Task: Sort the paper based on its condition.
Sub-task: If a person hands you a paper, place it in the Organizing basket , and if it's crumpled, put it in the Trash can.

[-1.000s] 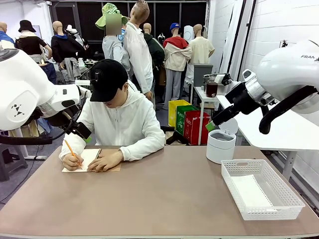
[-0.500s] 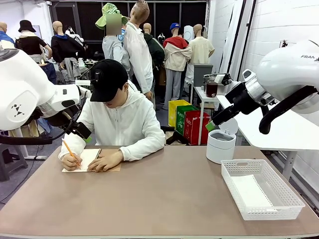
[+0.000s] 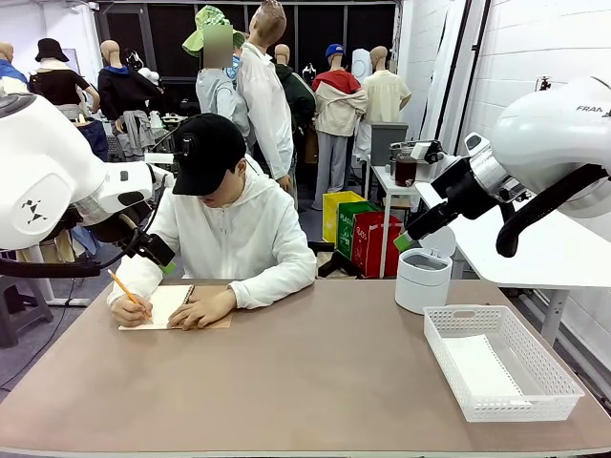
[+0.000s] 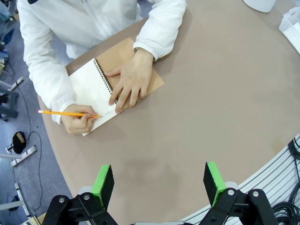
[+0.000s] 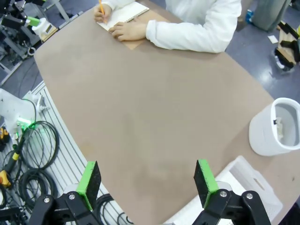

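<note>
A white sheet of paper (image 3: 482, 367) lies flat inside the white mesh basket (image 3: 474, 309) at the table's right. Across the table a person writes with an orange pencil (image 4: 65, 113) in a spiral notebook (image 4: 91, 89) with a brown card cover, the other hand (image 4: 131, 82) pressing it flat. My left gripper (image 4: 158, 180) hangs open high above the bare table near the notebook, nothing between its green pads. High over the table's right side, my right gripper (image 5: 146, 180) is open too and holds nothing. From the front, the left gripper (image 3: 158, 256) is beside the person's shoulder and the right gripper (image 3: 409, 237) is above the white bin.
A round white bin (image 3: 423, 277) with its lid up stands at the far right, behind the basket; something small and pale lies inside the bin (image 5: 274, 129). The brown tabletop (image 3: 305, 382) is bare across its middle and front. Cables lie on the floor below the table's edge.
The person's pencil hand has shifted slightly left along the notebook page. Neither arm has moved.
</note>
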`<move>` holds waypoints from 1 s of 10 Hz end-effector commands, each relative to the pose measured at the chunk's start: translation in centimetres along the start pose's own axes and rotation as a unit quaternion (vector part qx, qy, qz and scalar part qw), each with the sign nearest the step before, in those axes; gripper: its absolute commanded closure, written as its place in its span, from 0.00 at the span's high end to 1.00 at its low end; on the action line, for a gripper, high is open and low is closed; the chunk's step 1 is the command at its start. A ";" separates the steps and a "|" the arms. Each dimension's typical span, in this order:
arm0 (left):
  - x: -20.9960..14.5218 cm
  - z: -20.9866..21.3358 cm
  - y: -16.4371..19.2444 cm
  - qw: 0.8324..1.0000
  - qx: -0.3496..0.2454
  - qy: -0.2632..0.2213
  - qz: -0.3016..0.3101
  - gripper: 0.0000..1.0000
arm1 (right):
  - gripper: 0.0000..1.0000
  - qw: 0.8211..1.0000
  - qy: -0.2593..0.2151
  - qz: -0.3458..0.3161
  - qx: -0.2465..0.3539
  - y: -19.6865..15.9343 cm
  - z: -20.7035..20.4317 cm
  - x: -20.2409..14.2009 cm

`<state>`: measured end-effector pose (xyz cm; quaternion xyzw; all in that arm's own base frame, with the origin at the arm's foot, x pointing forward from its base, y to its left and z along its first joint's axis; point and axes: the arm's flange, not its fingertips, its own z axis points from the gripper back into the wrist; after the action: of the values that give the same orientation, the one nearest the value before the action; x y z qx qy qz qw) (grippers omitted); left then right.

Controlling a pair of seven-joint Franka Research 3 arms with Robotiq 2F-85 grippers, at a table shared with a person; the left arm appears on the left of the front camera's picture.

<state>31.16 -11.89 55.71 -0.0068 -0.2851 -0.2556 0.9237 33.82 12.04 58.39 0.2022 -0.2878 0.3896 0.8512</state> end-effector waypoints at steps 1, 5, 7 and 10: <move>0.0 0.0 0.1 1.000 -0.003 -0.003 0.002 1.00 | 1.00 1.000 -0.003 -0.008 -0.007 0.2 -0.1 0.2; 0.0 0.0 0.1 1.000 -0.003 -0.003 0.002 1.00 | 1.00 1.000 -0.003 -0.008 -0.007 0.2 -0.1 0.2; 0.0 0.0 0.1 1.000 -0.003 -0.003 0.002 1.00 | 1.00 1.000 -0.003 -0.008 -0.007 0.2 -0.1 0.2; 0.0 0.0 0.1 1.000 -0.003 -0.003 0.002 1.00 | 1.00 1.000 -0.003 -0.008 -0.007 0.2 -0.1 0.2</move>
<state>31.16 -11.89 55.71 -0.0068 -0.2851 -0.2556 0.9237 33.82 12.04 58.39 0.2024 -0.2876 0.3890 0.8515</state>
